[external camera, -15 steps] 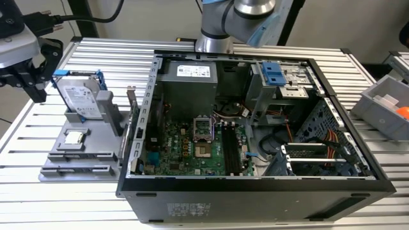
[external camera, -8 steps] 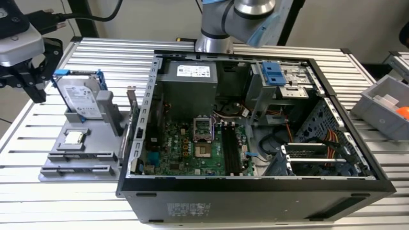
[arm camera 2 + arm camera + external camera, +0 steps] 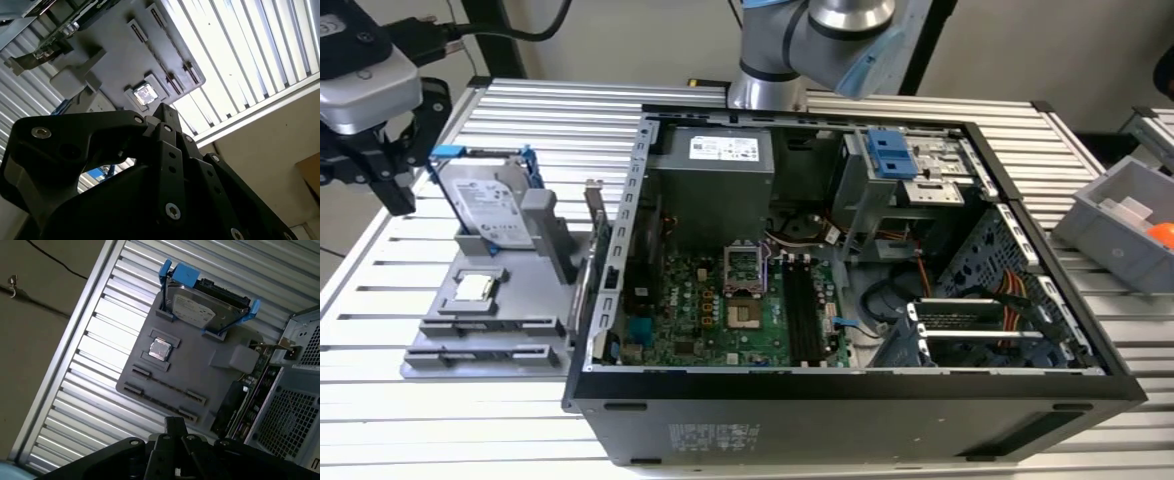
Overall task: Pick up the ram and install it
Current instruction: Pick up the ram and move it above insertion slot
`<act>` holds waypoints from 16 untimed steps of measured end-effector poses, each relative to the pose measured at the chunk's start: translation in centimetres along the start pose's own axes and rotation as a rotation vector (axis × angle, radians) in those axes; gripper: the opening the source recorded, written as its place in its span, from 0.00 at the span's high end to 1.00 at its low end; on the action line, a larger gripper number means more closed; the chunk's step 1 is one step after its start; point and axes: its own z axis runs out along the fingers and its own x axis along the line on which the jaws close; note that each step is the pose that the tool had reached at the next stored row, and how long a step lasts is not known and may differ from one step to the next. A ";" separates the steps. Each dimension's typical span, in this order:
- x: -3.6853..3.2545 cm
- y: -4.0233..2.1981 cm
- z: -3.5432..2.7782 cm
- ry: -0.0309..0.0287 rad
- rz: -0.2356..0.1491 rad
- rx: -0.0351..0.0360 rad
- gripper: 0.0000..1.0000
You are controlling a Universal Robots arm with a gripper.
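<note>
Ahead of the black metal gripper point(image 3: 175, 425), a flat grey plastic tray point(image 3: 192, 372) is lying on the ribbed aluminium table point(image 3: 100, 340), well apart from the fingertips. The fingers are appearing pressed together, carrying nothing. A thin dark strip between two tray clips is probably the narrow ram stick point(image 3: 167, 386), edge-on; unconfirmed. Judgement: the approach has not begun; a grasp would be needing the fingers parted across the strip's long sides.
</note>
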 end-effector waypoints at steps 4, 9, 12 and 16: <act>0.00 0.00 0.00 0.0014 -0.031 0.0004 1.00; 0.00 0.00 -0.01 0.0034 -0.070 0.0009 1.00; 0.00 0.00 -0.01 0.0046 -0.096 0.0011 1.00; 0.00 0.00 -0.01 0.0062 -0.132 0.0016 1.00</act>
